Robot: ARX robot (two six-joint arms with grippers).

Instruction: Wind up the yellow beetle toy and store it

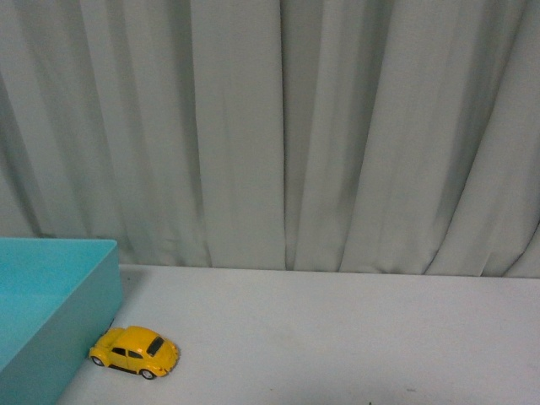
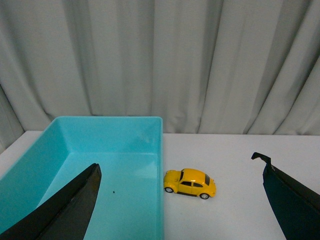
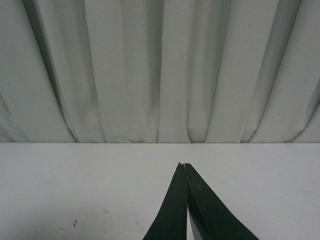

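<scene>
The yellow beetle toy (image 1: 135, 351) stands on its wheels on the white table, its nose against the outer wall of the teal bin (image 1: 51, 295). It also shows in the left wrist view (image 2: 190, 183), beside the bin's wall (image 2: 159, 150). My left gripper (image 2: 180, 172) is open and empty, held above and short of the toy, its dark fingers (image 2: 75, 200) spread wide with the toy between them in view. My right gripper (image 3: 184, 165) is shut and empty over bare table. Neither arm shows in the front view.
The white table (image 1: 337, 337) stretches to the right of the toy. A grey curtain (image 1: 270, 126) hangs along the table's far edge. The teal bin holds nothing but a small dark speck (image 2: 114, 191).
</scene>
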